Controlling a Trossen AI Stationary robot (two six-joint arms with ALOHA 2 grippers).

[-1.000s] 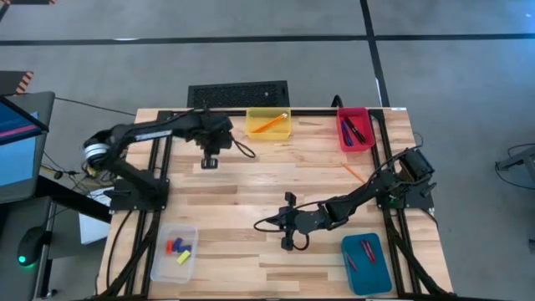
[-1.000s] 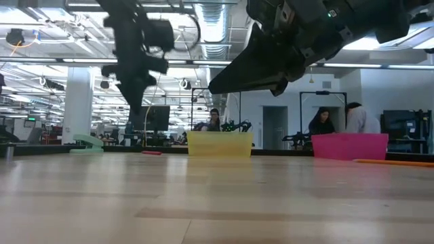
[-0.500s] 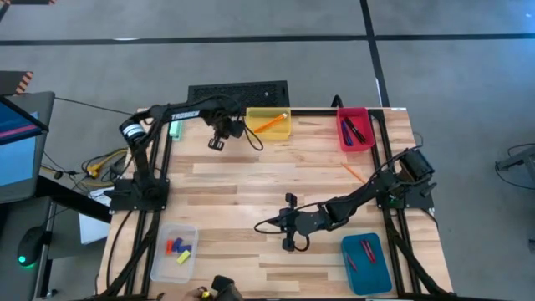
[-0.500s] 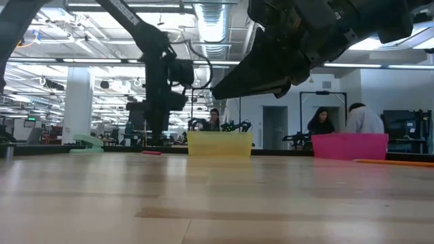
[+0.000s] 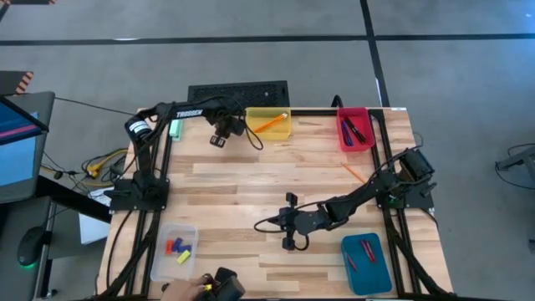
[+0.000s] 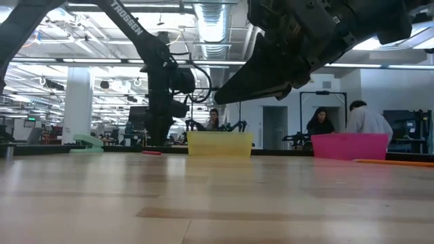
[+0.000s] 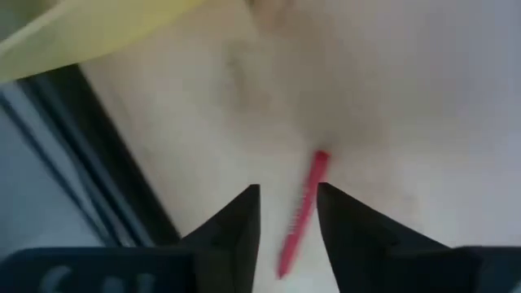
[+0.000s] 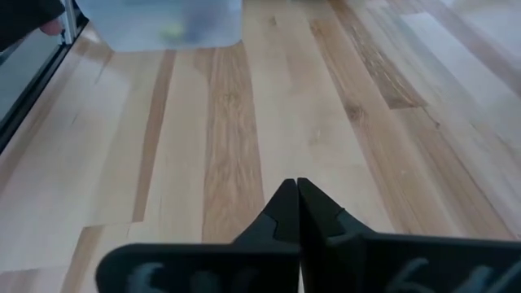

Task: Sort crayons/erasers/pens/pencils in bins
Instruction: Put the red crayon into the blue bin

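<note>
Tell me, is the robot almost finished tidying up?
Nearly. Small coloured erasers lie in the clear plastic bin, an orange pencil in the yellow bin, dark pens in the red bin, red crayons in the teal-blue bin. The left hand, open, hovers over a short red crayon. One thin orange pencil lies loose on the table. The right hand is shut and empty.

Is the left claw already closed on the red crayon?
No. In the left wrist view the left claw stands open, and the red crayon lies on the table between its fingers, not gripped.
</note>
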